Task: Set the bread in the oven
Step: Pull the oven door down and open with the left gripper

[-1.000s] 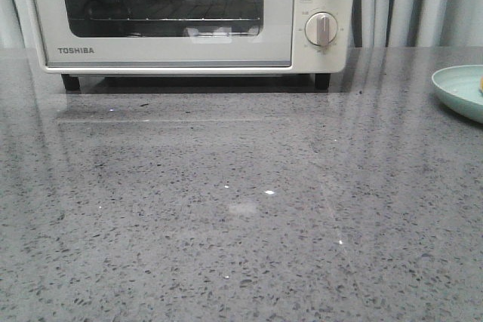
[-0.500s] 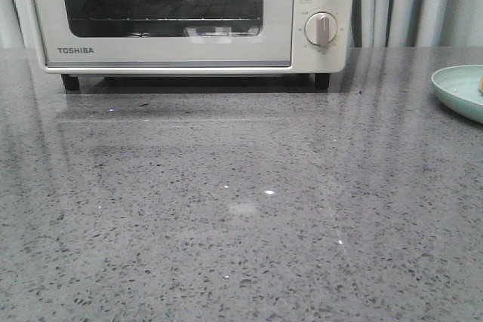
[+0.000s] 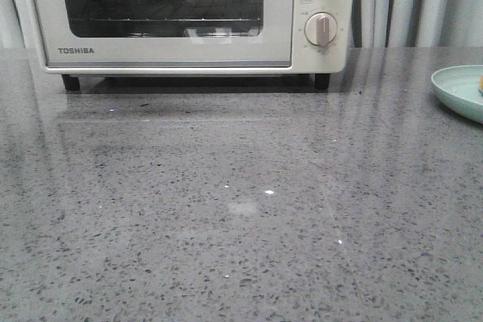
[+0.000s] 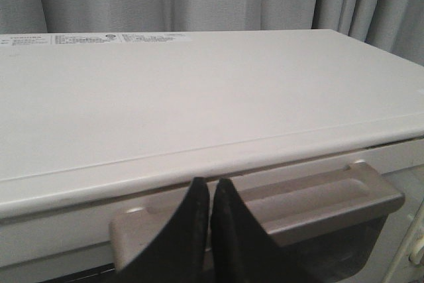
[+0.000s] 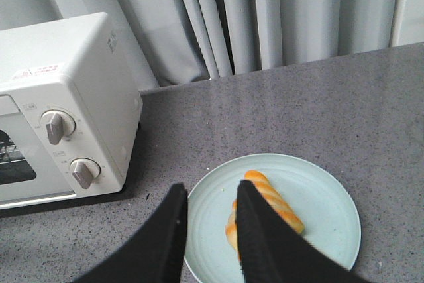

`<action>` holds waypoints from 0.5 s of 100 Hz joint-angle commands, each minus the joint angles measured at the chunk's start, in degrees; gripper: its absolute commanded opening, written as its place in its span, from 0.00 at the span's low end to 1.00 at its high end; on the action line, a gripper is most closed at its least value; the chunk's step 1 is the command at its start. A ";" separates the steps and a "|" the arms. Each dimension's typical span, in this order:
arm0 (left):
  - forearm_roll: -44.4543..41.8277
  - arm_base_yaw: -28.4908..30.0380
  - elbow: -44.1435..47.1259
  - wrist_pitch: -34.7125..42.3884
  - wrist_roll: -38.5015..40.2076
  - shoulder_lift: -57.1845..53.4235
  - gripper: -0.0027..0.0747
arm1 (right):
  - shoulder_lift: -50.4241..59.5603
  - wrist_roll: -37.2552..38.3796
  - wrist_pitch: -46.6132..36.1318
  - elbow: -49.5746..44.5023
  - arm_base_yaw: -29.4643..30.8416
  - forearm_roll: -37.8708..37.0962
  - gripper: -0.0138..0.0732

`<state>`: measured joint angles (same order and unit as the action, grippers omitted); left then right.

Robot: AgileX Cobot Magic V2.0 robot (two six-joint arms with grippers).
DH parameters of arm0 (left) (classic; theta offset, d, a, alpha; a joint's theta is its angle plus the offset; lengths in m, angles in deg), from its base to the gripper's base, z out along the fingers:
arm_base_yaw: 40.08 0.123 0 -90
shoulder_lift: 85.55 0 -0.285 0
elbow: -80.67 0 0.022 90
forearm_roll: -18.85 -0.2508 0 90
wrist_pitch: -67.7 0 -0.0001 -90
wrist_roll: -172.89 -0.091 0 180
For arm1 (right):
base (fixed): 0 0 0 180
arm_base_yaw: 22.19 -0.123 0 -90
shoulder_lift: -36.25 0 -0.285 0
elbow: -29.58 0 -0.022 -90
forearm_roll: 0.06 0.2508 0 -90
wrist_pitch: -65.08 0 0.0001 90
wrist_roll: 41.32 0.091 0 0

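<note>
- Hanging over the plate (image 5: 331, 197), the right gripper (image 5: 211, 230) has its two black fingers a little apart, with nothing between them.
- The bread (image 5: 268, 203) lies on that plate, low and a bit right of the middle in the right wrist view. One finger covers part of its near end.
- The bread's long side runs at a slant, from the upper middle of the plate down toward the lower right. To my eye, the fingers would need to close across its thin side, not along its length.
- In the front view only a sliver of the bread (image 3: 481, 81) shows, at the far right edge, on the plate (image 3: 453, 88) on the worktop (image 3: 241, 209). No gripper shows in that view.
- The right gripper is much nearer the bread, so I think it will do the picking.
- The oven (image 3: 181, 54) fills the top left of the front view. Its door is shut.
- The left gripper (image 4: 212, 230) has its fingers almost pressed together, right in front of the door handle (image 4: 318, 197), low in the left wrist view. I cannot tell if it touches the handle.
- The door has to open before the bread can go in, and the left gripper looks best placed for that.
</note>
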<state>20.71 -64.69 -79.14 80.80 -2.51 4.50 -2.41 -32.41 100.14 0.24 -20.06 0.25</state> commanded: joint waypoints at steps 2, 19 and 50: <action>-0.04 -0.36 -1.50 -2.57 0.50 -0.88 0.01 | -0.66 -0.53 -3.71 1.81 0.10 -0.30 0.35; -0.04 -0.36 -1.50 -10.78 0.50 -0.88 0.01 | -0.41 -0.53 -3.71 1.81 0.10 -0.30 0.35; 5.07 -0.65 13.65 -15.20 0.50 -6.31 0.01 | -0.33 -0.53 -3.46 1.81 0.10 -0.30 0.35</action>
<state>21.61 -65.18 -71.42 76.76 -2.51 -0.44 -2.41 -32.45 100.40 0.24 -20.06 0.25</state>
